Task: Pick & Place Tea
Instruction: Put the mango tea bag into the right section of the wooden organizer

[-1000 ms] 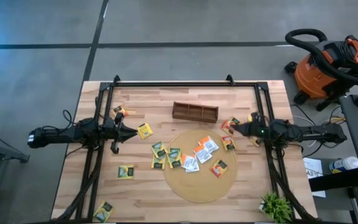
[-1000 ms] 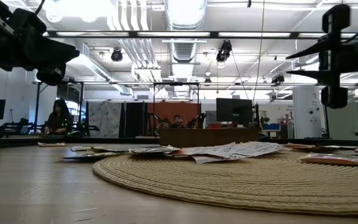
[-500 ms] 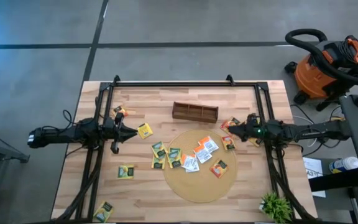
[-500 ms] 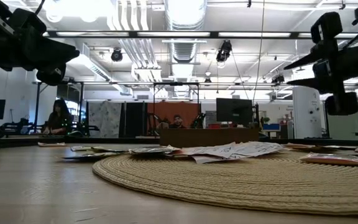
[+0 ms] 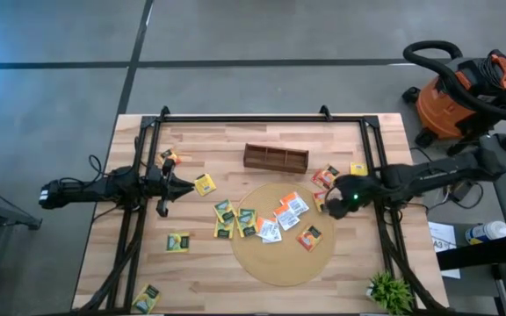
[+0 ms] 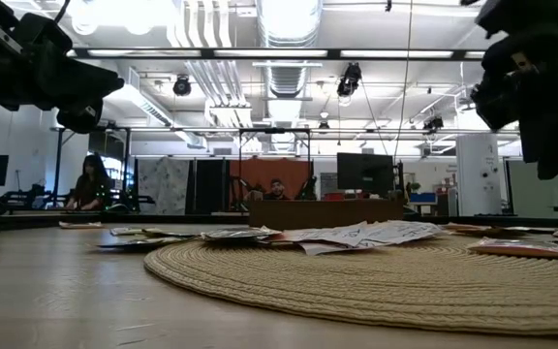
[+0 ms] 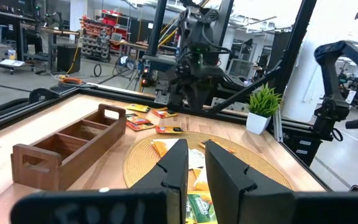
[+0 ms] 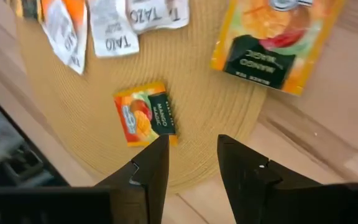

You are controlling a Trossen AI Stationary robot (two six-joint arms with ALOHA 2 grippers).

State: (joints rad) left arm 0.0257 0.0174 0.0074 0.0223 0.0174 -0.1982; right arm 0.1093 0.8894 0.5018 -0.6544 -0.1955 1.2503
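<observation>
While left gripper [image 5: 191, 185] waits, right gripper [image 5: 331, 204] hovers, open-jawed, over sachets [image 5: 290, 213]

Desk [image 5: 209, 272]: pale wood, planked. Mat [image 5: 279, 263]: round, tan, woven in rings. Box [image 5: 275, 158]: dark brown wood. Sachets [image 5: 262, 219]: yellow with dark green label, orange, white with dark lettering; one [image 8: 145, 113] seen yellow-orange with fruit picture and dark green panel. Arms black; pincers [image 7: 194, 171] [image 8: 191, 165] dark. Vacuum [image 5: 459, 101]: orange body, black hose. Plant [image 5: 389, 290]: green. Floor [image 5: 60, 88]: grey, dark seams.
</observation>
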